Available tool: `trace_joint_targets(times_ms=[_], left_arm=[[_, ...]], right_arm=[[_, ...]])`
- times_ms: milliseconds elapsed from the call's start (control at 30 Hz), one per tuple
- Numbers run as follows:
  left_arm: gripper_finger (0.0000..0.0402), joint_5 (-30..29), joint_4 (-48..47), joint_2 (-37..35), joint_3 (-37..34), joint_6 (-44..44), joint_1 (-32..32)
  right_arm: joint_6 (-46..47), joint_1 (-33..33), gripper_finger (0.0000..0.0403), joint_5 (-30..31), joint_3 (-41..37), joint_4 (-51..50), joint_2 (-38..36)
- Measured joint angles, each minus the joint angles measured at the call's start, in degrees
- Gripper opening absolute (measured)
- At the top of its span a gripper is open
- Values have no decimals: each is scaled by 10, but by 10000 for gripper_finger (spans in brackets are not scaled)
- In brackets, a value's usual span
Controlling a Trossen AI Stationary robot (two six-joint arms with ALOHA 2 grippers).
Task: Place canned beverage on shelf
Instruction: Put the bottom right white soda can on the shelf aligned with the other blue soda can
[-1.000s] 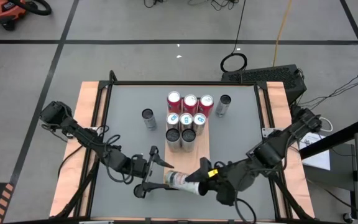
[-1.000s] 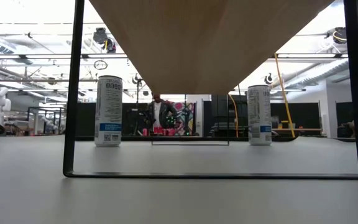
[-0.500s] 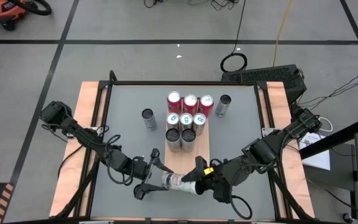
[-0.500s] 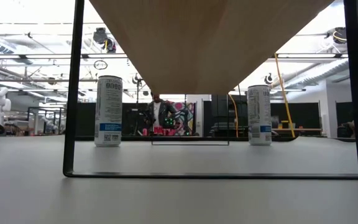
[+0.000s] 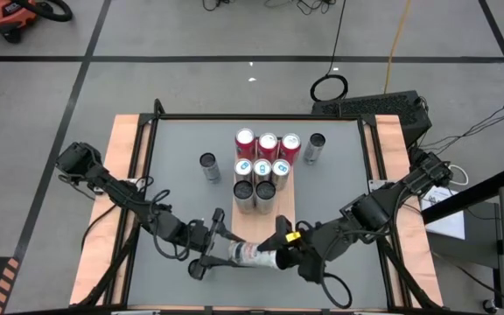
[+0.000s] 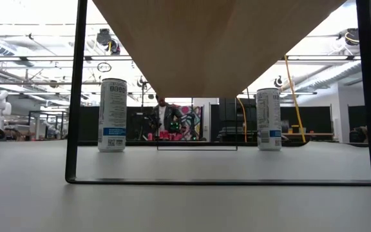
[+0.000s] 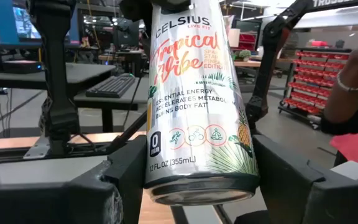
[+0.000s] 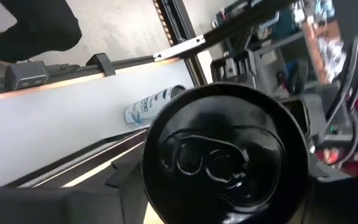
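A white Celsius can lies level in the air over the near end of the shelf, a light wood board on a dark frame. My left gripper has the can's bottom end, my right gripper its top end. In the left wrist view the can fills the gap between the fingers. In the right wrist view its black lid faces the camera. Several cans stand on the shelf's far half. The low view shows the shelf's underside and neither gripper. My left gripper has the can's bottom end between its two fingers, one on each side wall. The fingers come level from the table's left and lie along the can. The can is lifted clear and lies level. My right gripper has the can's top end between its two fingers, coming from the table's right and slanting a little down. The lid hides the places of contact. The can sticks out past the fingers toward my left gripper, clear of the shelf.
Two lone cans stand on the grey tabletop, one left of the shelf and one right of it. The shelf's dark legs frame the low view. A person's arm shows beyond the table.
My right gripper has edged toward the table's left with the can. The can has gone from slightly slanted to nearly level, and its bottom end now sits a little farther in between my left fingers.
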Motion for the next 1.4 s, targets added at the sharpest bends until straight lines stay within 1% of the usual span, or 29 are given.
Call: trace_joint_targets(times_ms=[100, 200, 267, 367, 500, 667, 700, 733, 800, 833, 933, 1167, 1200, 1333, 1400], left_arm=[[239, -10, -1, 0, 0, 7, 0], [239, -17, 0, 0, 0, 18, 0], [238, -25, 3, 0, 0, 29, -2], [236, -38, 5, 0, 0, 51, -7], [236, -50, 11, 0, 0, 85, -19], [235, -87, 26, 0, 0, 127, -32], [235, -98, 26, 0, 2, 132, -35], [235, -110, 24, 0, 4, 139, -38], [235, -131, 24, 0, 7, 153, -42], [235, -138, 24, 0, 8, 159, -44], [234, -156, 34, 0, 8, 178, -51], [234, -165, 66, 0, 8, 202, -58], [234, -165, 68, 0, 8, 203, -58], [234, -177, 71, 0, 8, 221, -58], [234, -186, 71, 0, 8, 227, -58]], right_arm=[[50, 0, 254, 16, 0, -8, 0], [119, 0, 283, 40, 0, -16, -1], [164, 0, 300, 45, 0, -21, -1], [253, -1, 321, 52, 0, -33, -1], [370, -1, 338, 53, 0, -53, -1], [509, 9, 340, 54, 0, -98, -1], [535, 14, 340, 67, 0, -108, -1], [562, 21, 340, 94, 0, -110, -1], [604, 40, 339, 172, -15, -80, -1], [612, 49, 339, 205, -28, -52, -1], [609, 80, 339, 269, -57, 16, 1], [603, 114, 338, 367, -131, 183, 0], [592, 116, 338, 375, -142, 212, 0], [520, 117, 338, 374, -185, 358, 0], [477, 117, 338, 373, -199, 415, 0]])
